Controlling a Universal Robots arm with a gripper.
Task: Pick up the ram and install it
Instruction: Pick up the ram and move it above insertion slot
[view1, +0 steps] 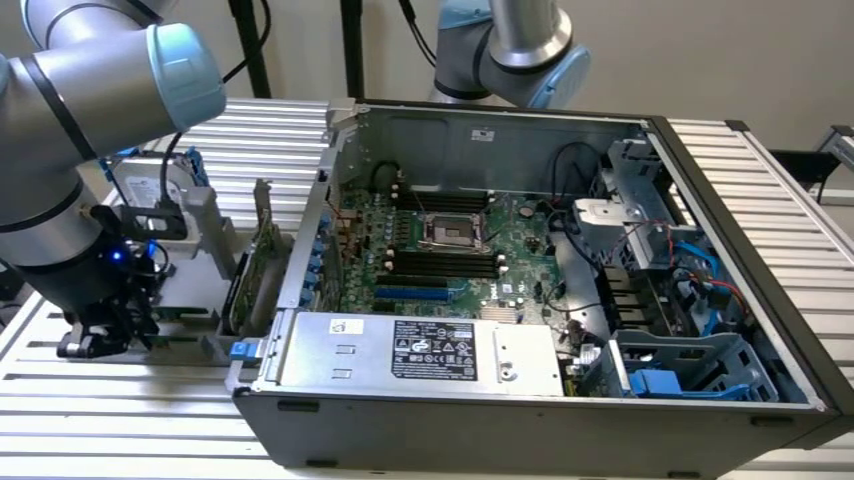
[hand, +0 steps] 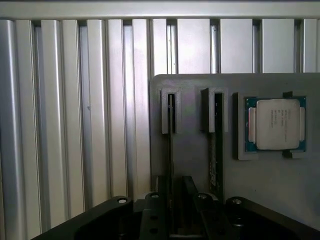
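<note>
Ram (hand: 171, 135): is kept on edge in a slot of the grey holder (hand: 270, 185) on the desk (hand: 75, 125), not yet lifted or installed, with the gripper (hand: 172, 212) set astride it over the holder, its grip not discernible, and a second stick (hand: 216, 145) lodged in the holder's neighbouring slot.

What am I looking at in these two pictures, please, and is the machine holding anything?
It is a robot arm with a gripper at its tip. One picture comes from a camera off the arm and shows an open computer case; the other looks down from the wrist. On the slatted metal table lies a grey holder with the ram standing on edge right at the gripper, a second stick beside it and a square processor chip. Whether the ram is gripped, I cannot tell.
</note>
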